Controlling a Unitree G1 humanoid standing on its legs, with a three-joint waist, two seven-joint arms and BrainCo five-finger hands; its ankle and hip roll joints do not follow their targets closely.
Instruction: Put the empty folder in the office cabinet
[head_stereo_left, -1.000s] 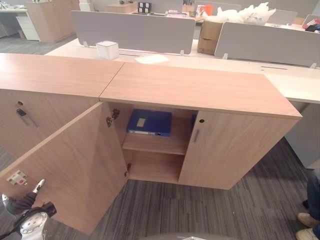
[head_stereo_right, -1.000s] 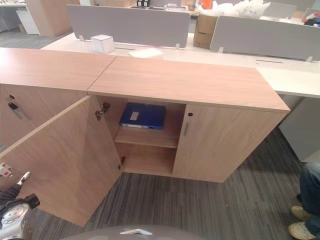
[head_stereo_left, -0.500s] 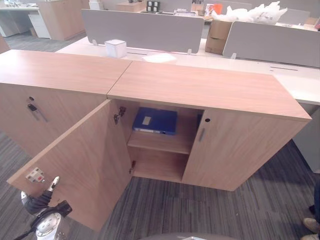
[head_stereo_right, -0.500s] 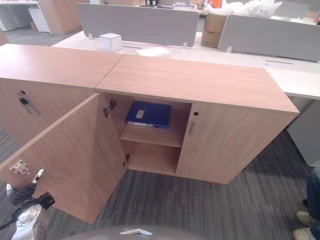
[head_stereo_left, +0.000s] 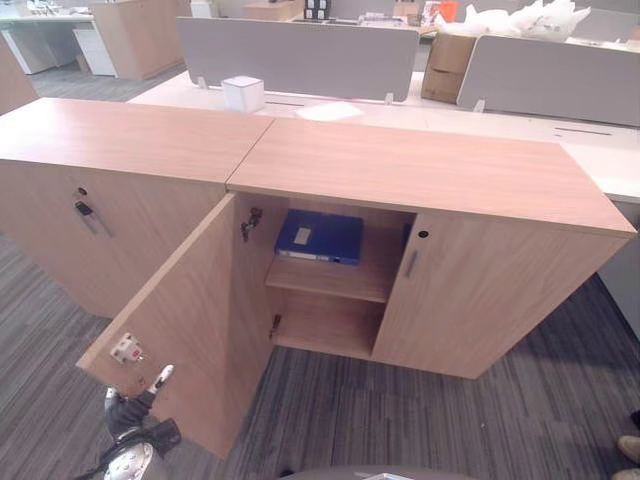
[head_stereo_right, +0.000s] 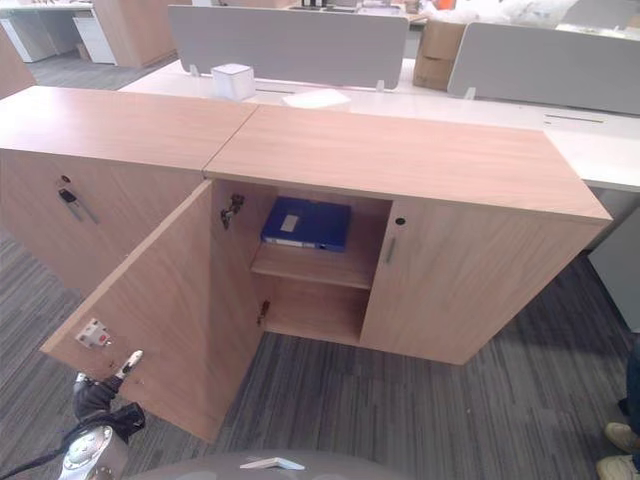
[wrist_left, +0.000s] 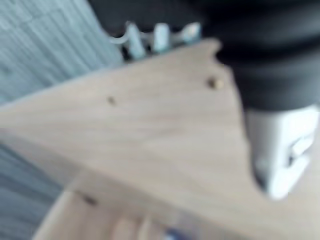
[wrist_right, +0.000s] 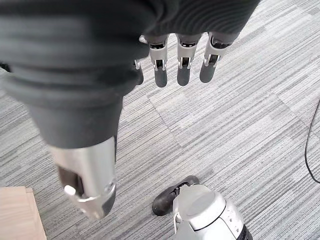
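A blue folder (head_stereo_left: 320, 236) lies flat on the upper shelf of the wooden office cabinet (head_stereo_left: 430, 175). The cabinet's left door (head_stereo_left: 190, 320) stands part open, swung out toward me. My left hand (head_stereo_left: 135, 412) is at that door's outer top corner, with a straight finger up against the panel. In the left wrist view its fingers (wrist_left: 161, 37) reach past the door's edge (wrist_left: 150, 130). My right hand (wrist_right: 181, 67) hangs over the carpet, open and holding nothing.
The cabinet's right door (head_stereo_left: 480, 300) is closed. A second cabinet (head_stereo_left: 90, 150) with a key in its lock adjoins on the left. Behind are desks with grey partitions (head_stereo_left: 300, 55) and a white box (head_stereo_left: 243, 93). A person's shoe (head_stereo_right: 620, 465) shows at lower right.
The whole view has shifted, so the camera moved. The left door has swung some way toward closing, and my left hand has followed its corner to the right.
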